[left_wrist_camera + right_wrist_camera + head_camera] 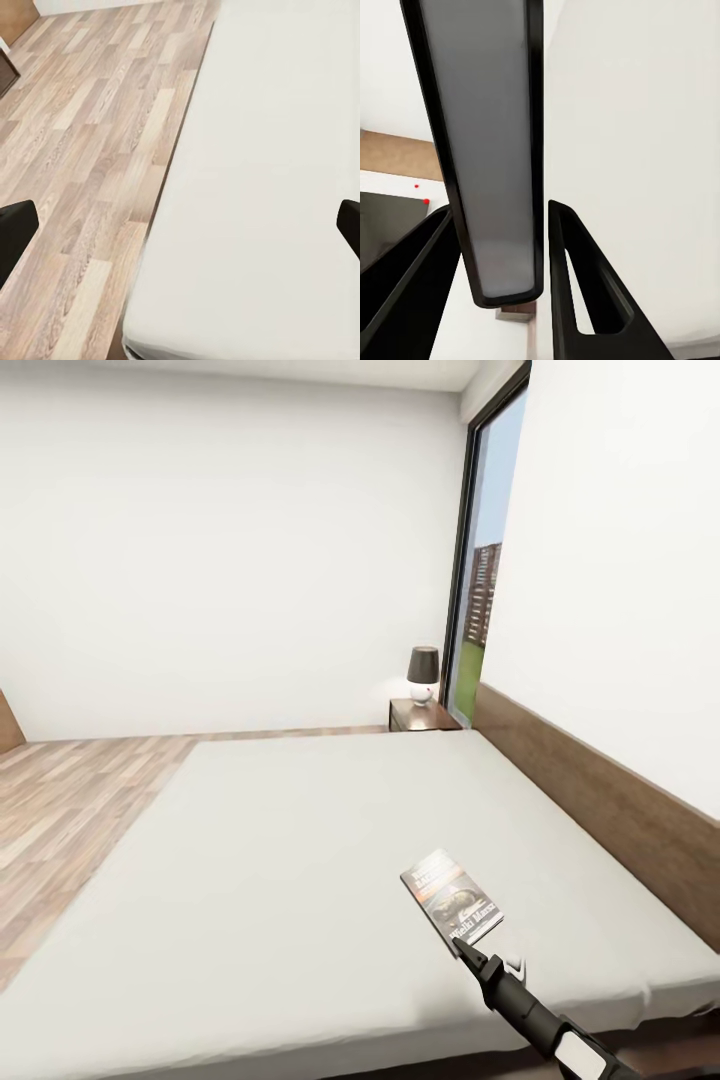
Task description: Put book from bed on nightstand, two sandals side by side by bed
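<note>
The book (452, 900), dark-covered with white lettering and a brownish picture, is over the grey mattress of the bed (300, 840) near its front right. My right gripper (472, 952) is shut on the book's near edge. In the right wrist view the book (487, 150) stands edge-on between the two black fingers (585, 285). The nightstand (425, 716) is past the bed's far corner, by the window. My left gripper (180, 225) is open and hangs over the mattress edge (277, 187) and the plank floor (90, 150). The two sandals are out of view.
A lamp (422, 674) with a dark shade stands on the nightstand. The brown headboard (600, 800) runs along the bed's right side under the white wall. Wood floor (70, 800) lies left of the bed. A tall window (485, 580) is behind the nightstand.
</note>
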